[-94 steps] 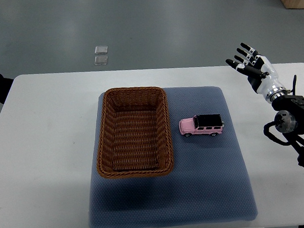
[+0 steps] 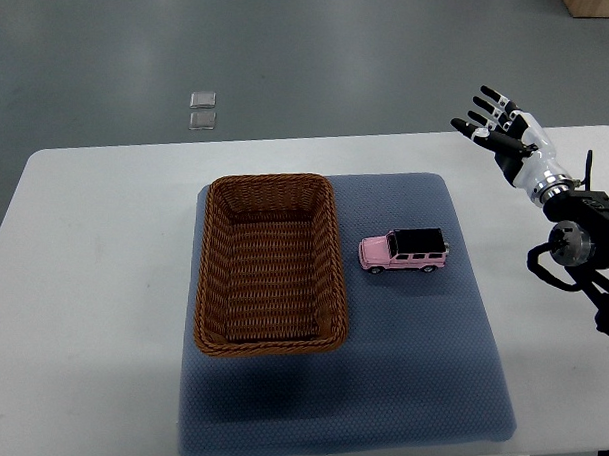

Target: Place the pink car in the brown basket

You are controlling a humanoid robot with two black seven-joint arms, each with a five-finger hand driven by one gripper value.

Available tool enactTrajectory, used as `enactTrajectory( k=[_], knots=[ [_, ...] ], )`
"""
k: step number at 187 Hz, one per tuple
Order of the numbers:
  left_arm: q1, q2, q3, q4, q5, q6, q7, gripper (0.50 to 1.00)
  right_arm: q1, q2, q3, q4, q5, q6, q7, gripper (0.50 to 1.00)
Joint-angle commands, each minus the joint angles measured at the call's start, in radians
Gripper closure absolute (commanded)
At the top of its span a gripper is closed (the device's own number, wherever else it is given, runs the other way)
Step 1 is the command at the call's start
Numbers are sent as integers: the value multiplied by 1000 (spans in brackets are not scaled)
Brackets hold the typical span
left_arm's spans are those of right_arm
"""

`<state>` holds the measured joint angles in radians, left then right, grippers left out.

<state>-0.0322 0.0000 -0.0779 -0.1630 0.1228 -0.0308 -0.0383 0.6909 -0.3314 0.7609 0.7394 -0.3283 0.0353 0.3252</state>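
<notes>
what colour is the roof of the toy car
Black, over a pink body: the pink car shows it clearly in the top view.

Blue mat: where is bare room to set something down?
The blue mat is bare in front of the brown basket and pink car. The basket's inside is empty. White table left of the mat is free. Tightest: the basket-to-car gap.

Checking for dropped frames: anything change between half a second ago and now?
A dark shape at the picture's left edge has gone out of view. The right hand hangs open over the table's far right corner, barely shifted. The pink car and brown basket have not moved on the blue mat. Nothing grasped or released.
</notes>
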Motion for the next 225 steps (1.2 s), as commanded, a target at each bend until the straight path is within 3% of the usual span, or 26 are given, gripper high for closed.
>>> enactTrajectory(
  k=[1,225],
  knots=[
    [0,0,0,0,0,0,0,500,-1,2,-2,0,0,1,0,589],
    [0,0,1,0,0,0,0,500,2,-8,-26,6,-18,37,-3,589]
  ],
)
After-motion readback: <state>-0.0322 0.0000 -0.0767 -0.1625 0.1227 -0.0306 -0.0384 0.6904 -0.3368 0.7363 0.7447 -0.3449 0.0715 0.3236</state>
